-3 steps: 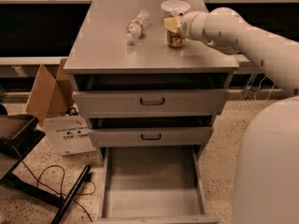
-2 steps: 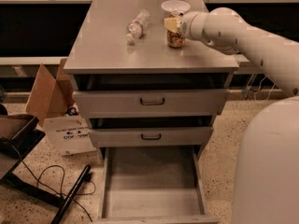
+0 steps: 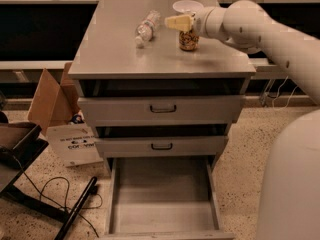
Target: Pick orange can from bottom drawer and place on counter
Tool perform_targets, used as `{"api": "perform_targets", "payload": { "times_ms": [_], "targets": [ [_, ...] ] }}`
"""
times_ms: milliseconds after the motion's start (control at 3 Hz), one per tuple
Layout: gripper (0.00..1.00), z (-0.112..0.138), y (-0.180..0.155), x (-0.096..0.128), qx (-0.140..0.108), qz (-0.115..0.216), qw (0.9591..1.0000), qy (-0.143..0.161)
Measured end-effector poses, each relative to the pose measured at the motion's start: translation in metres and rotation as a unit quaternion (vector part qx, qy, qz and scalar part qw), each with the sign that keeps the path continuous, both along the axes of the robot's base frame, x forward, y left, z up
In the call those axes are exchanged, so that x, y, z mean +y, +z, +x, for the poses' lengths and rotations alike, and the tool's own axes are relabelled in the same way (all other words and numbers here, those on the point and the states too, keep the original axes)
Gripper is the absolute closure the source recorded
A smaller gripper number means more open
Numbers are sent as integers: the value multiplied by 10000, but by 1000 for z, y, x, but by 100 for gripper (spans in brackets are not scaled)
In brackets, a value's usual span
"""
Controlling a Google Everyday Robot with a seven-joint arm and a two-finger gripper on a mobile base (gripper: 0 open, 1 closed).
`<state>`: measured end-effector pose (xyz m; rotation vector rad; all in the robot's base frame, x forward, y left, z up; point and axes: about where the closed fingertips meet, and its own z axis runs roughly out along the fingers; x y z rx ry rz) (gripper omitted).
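The orange can (image 3: 188,40) stands upright on the counter (image 3: 115,54), near its back right. My gripper (image 3: 182,26) hovers just above the can's top, with a cream finger (image 3: 175,22) pointing left. It is open and holds nothing. The white arm reaches in from the right. The bottom drawer (image 3: 162,199) is pulled fully out at the foot of the cabinet, and its grey floor is bare.
A clear plastic water bottle (image 3: 146,28) lies on the counter left of the can. A white bowl (image 3: 187,6) sits behind the can. The two upper drawers (image 3: 162,109) stand slightly ajar. A cardboard box (image 3: 50,101) and cables (image 3: 75,209) are on the floor at the left.
The gripper has lifted up and slightly left off the orange can, which now stands free on the counter. Nothing else has moved.
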<state>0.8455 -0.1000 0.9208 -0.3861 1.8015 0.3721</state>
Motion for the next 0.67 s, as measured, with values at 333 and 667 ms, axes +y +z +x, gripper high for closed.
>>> {"api": "perform_targets", "payload": {
  "times_ms": [333,667],
  "targets": [
    [0,-35,50,13,-172,6,9987,476],
    [0,-87,97,1,-305,-223,9951,913]
  ]
}}
